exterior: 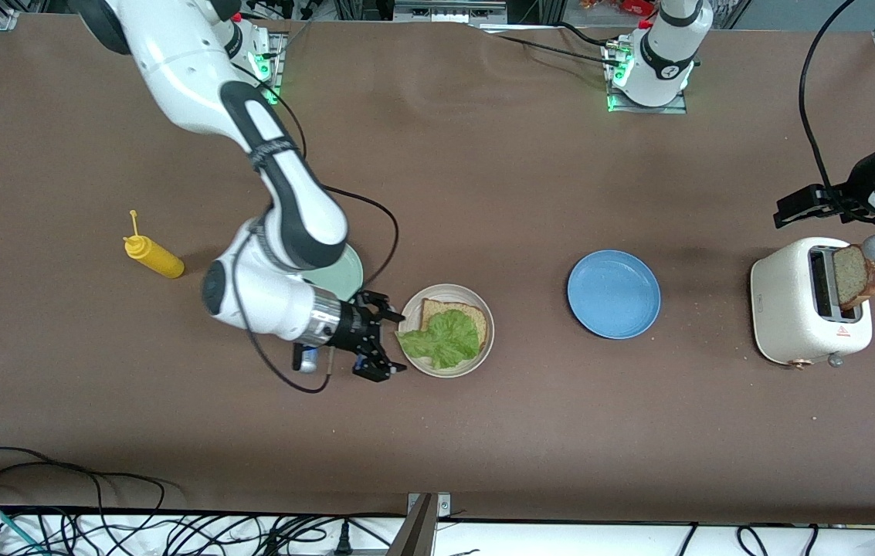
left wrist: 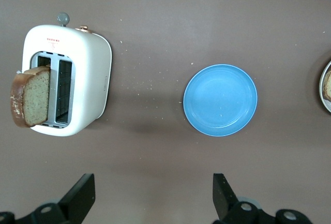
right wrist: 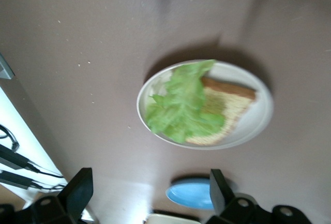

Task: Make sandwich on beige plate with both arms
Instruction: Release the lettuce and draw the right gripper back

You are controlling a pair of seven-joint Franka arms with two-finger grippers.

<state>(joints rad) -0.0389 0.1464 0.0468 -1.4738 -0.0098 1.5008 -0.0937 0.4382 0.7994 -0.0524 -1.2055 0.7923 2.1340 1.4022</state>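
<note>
Brown bench (exterior: 483, 193), cables along the edge nearest the front camera. Beige plate (exterior: 483, 340) mid-bench holds one bread slice (exterior: 437, 310) with lettuce leaf (exterior: 443, 340) on top, no second slice on it. Right gripper (exterior: 389, 337) hovers just beside the plate's rim, toward the right arm's end, fingers (right wrist: 77, 190) spread, nothing held. Mint plate (exterior: 351, 272) partly hidden under right arm. Yellow squeeze bottle (exterior: 153, 257) lies near that end. Blue plate (exterior: 613, 293) bare. White toaster (exterior: 792, 316) has a bread slice (left wrist: 31, 102) sticking out of the slot. Left gripper (left wrist: 153, 195) over the bench near the toaster, fingers (left wrist: 81, 193) spread wide, nothing held.
</note>
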